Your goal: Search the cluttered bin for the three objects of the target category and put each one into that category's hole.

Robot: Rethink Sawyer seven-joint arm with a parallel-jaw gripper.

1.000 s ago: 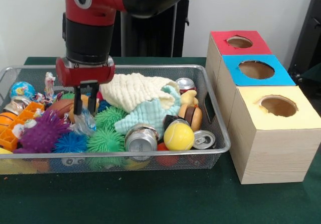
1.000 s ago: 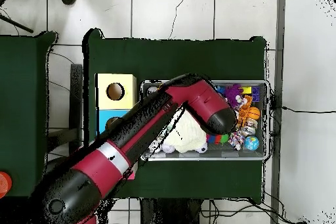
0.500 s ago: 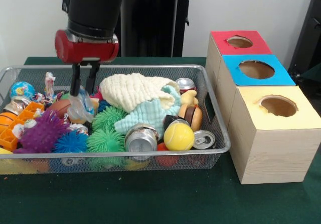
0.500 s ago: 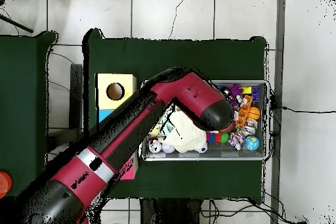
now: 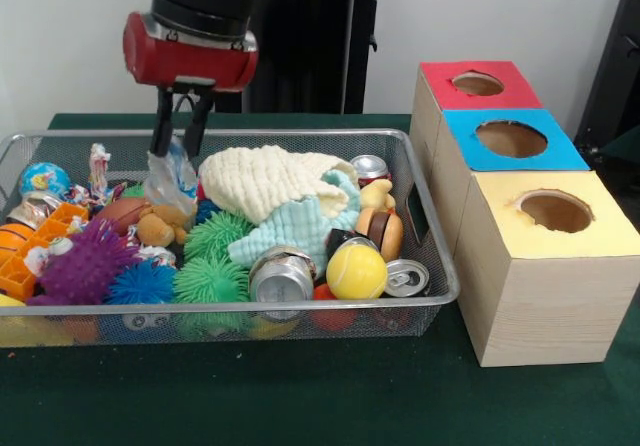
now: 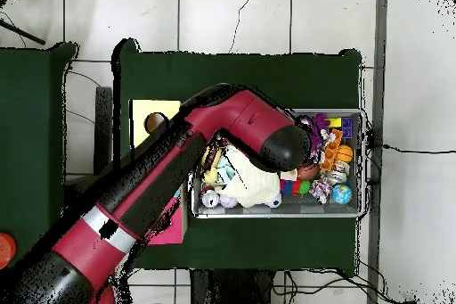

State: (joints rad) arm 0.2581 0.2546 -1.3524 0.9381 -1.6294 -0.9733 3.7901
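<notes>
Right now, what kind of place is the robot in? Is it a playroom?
Probably a robot lab or test room, not a playroom. The red gripper works over a wire bin of toys and cans on a green table, beside wooden boxes with colored sorting holes.

Red, blue, yellow box tops (image 5: 512, 138); purple spiky ball (image 5: 82, 263); cream cloth (image 5: 265, 181).

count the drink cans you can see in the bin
3: one can at the front middle, one lying at the front right corner, one behind the cloths near the right wall. More may be buried.
</notes>
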